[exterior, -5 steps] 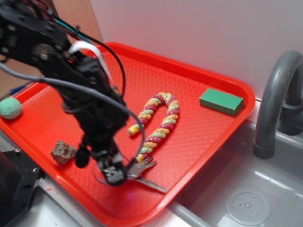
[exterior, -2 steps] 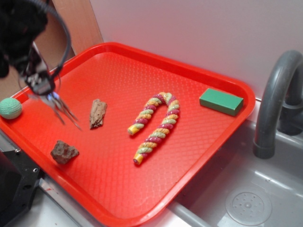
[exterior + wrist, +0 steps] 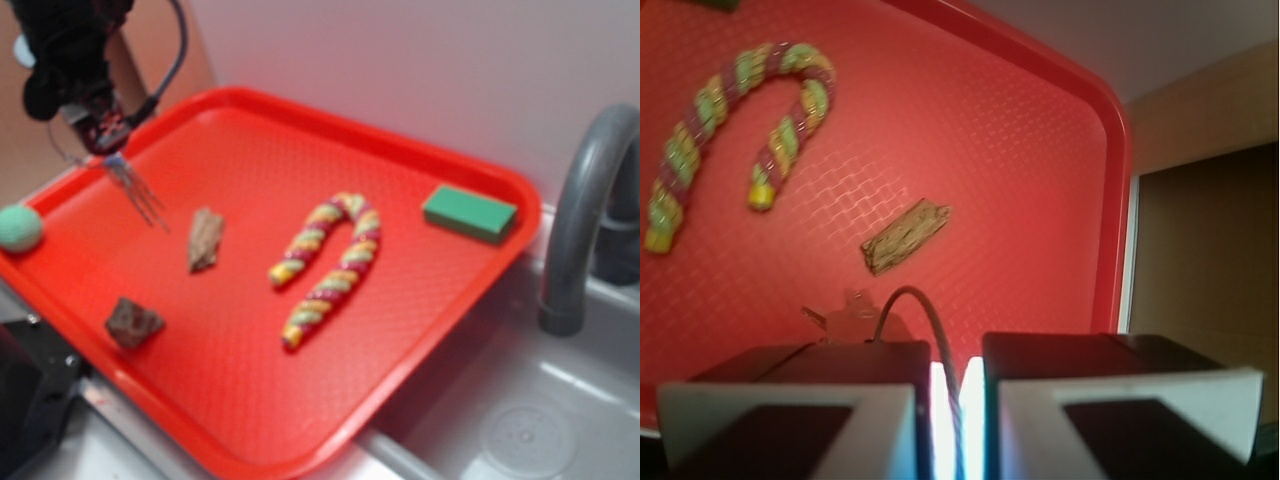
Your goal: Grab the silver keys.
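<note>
My gripper (image 3: 100,135) hangs above the far-left part of the red tray (image 3: 400,160). It is shut on the wire ring of the silver keys (image 3: 135,195), which dangle below it in the air. In the wrist view the two fingers stand nearly together around the thin ring (image 3: 940,345). The keys (image 3: 850,318) show blurred just past the left finger (image 3: 800,400).
On the tray lie a red-and-yellow twisted rope (image 3: 325,265), a piece of bark (image 3: 205,238), a brown rock (image 3: 133,322) and a green block (image 3: 468,212). A green ball (image 3: 20,227) sits at the tray's left edge. A grey faucet (image 3: 585,220) and sink are at right.
My gripper has lifted the keys from the tray's near edge and carried them left and back. It now holds them higher. The bark piece it was covering is in view.
</note>
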Tool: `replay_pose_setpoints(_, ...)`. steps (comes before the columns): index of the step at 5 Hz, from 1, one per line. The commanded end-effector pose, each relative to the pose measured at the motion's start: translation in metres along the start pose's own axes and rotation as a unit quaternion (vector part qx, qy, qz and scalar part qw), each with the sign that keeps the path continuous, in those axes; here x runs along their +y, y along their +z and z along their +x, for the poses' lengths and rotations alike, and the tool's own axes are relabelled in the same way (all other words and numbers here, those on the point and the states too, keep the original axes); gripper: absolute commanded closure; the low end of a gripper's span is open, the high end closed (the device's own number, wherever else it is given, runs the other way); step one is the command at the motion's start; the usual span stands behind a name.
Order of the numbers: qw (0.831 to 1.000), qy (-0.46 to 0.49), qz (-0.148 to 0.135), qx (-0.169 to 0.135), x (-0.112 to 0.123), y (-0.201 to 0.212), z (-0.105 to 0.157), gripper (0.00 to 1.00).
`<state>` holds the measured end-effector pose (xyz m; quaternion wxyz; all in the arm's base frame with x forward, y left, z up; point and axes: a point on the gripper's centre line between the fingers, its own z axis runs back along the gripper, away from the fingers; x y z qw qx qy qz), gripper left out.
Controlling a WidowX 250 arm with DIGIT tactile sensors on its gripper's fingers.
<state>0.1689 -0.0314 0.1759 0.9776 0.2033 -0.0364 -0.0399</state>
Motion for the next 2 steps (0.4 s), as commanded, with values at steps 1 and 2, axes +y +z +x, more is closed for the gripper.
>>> replay_pose_setpoints(1,0.999,0.039,-0.011,0.006,-0.0053,0.0012,0.0061,1.00)
replay_pose_setpoints(2,0.999,0.042,-0.021,0.011,-0.0039,-0.0024,0.0061,1.00)
